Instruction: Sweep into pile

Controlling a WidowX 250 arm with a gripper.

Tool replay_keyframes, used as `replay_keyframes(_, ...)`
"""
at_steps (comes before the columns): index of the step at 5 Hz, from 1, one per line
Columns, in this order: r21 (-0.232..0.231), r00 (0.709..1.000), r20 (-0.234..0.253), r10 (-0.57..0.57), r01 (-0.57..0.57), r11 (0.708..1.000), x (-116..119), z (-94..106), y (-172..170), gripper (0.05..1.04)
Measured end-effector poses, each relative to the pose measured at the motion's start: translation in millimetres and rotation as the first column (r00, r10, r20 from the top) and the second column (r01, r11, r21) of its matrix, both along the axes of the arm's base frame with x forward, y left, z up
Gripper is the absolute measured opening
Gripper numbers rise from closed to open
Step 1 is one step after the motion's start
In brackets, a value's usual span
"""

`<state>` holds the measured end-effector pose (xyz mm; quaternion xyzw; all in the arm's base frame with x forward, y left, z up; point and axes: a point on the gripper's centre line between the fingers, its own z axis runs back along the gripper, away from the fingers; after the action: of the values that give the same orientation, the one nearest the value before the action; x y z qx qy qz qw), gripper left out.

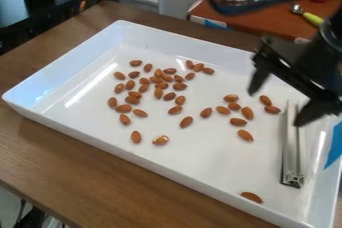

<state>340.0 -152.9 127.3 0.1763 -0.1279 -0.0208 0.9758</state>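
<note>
Across glossy tray, oval almonds; near grooved metal bar, black gripper, jaws wide.

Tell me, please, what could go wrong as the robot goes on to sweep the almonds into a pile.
The black two-finger gripper hangs open by the far end of the silver metal bar; closing off-centre might nudge the bar instead of gripping it.

The brown oval almonds lie widely scattered, so a single sweep could leave some behind.

The lone almond close to the near wall of the white rectangular tray might be missed or pinned there.
</note>
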Motion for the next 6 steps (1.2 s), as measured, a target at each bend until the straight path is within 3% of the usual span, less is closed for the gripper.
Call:
replay_keyframes(1,-0.066,0.999,-0.034,0.033,-0.036,0.997,5.4,-6.1,-11.7,1.000)
replay_keyframes(2,-0.196,0.996,-0.053,0.076,-0.085,0.977,16.4,-11.1,-5.9,1.000)
replay_keyframes(3,-0.281,0.989,-0.081,0.125,-0.143,0.949,19.2,-15.0,4.4,1.000)
replay_keyframes(6,-0.345,0.982,-0.138,0.129,-0.169,0.923,11.6,-22.0,-4.0,1.000)
